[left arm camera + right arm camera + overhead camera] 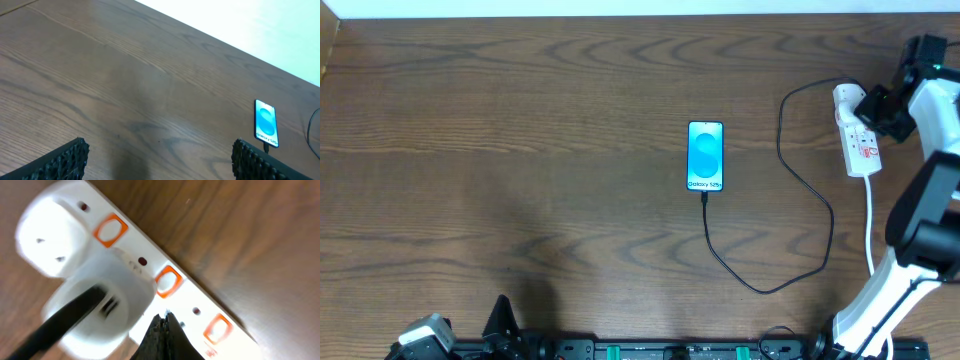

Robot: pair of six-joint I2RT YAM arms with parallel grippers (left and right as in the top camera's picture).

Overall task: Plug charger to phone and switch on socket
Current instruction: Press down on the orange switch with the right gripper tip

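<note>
The phone lies face up mid-table with its blue screen lit; it also shows in the left wrist view. The thin black charger cable runs from the phone's near end in a loop to the white plug head, which sits in the white socket strip at the right. My right gripper is shut and empty, its tips just above the strip next to the plug head and the orange switches. My left gripper is open and empty over bare wood at the front left.
The strip's white lead runs toward the front edge beside the right arm's base. The left arm sits low at the front-left edge. A pale wall edge borders the table's far side.
</note>
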